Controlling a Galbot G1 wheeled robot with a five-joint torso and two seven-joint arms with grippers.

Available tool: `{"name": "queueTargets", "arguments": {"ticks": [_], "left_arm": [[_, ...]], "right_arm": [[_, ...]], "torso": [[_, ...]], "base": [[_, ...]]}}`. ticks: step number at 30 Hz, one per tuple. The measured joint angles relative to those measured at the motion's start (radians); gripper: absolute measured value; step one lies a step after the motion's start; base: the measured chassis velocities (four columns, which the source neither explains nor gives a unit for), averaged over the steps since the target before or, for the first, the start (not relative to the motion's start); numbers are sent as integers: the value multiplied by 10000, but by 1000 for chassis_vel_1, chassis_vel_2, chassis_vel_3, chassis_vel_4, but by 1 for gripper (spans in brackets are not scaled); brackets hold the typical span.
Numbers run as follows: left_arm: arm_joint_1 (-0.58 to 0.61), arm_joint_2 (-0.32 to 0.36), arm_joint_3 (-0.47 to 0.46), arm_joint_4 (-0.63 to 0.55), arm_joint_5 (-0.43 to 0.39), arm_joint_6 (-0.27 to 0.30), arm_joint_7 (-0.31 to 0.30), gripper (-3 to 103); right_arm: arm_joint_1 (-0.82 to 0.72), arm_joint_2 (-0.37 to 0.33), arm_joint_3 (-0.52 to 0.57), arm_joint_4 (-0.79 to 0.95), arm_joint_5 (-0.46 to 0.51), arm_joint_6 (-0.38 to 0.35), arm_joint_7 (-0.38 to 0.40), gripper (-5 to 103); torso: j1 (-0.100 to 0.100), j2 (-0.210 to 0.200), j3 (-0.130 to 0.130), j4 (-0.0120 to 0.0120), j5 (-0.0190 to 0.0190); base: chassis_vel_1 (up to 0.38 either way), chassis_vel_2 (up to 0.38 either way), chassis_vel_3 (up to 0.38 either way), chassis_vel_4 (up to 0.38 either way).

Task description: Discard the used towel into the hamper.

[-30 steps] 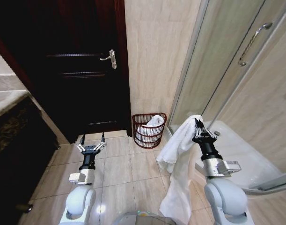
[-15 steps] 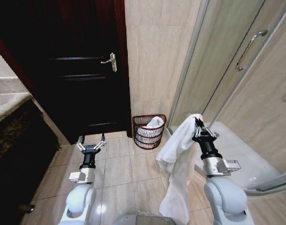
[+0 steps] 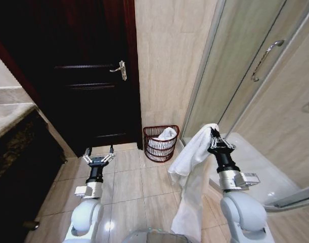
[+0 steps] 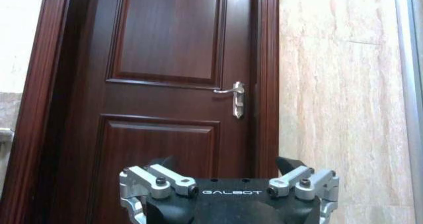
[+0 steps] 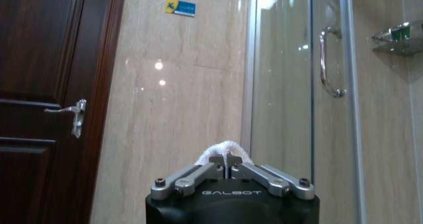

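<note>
A long white towel [image 3: 190,172] hangs from my right gripper [image 3: 213,133], which is shut on its top fold [image 5: 225,149], held up at the right of the head view. The hamper [image 3: 161,143], a dark reddish-brown open-weave basket, stands on the floor against the beige wall ahead, left of the towel, with white cloth [image 3: 166,135] inside it. My left gripper [image 3: 98,152] is open and empty, held low over the floor tiles in front of the dark door; its fingers [image 4: 158,182] spread wide in the left wrist view.
A dark wooden door [image 3: 88,76] with a metal handle [image 3: 121,69] stands left of the hamper. A glass shower enclosure [image 3: 245,76] with a white tray [image 3: 255,162] is at the right. A dark counter [image 3: 12,147] runs along the left. Tiled floor [image 3: 139,182] lies between.
The whole head view has shifted slightly downward, so the camera moved. Both arms keep their pose and the towel still hangs from the right gripper.
</note>
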Motion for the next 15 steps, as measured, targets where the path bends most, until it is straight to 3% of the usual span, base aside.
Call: {"name": "queueTargets", "arguments": {"ticks": [15], "left_arm": [[72,-48,23,51,-30,-406,255,100]], "right_arm": [[28,20,-18,-34,160,258,-57,2]], "torso": [[214,526,314,0,0]], "base": [[0,0,0,0]]}}
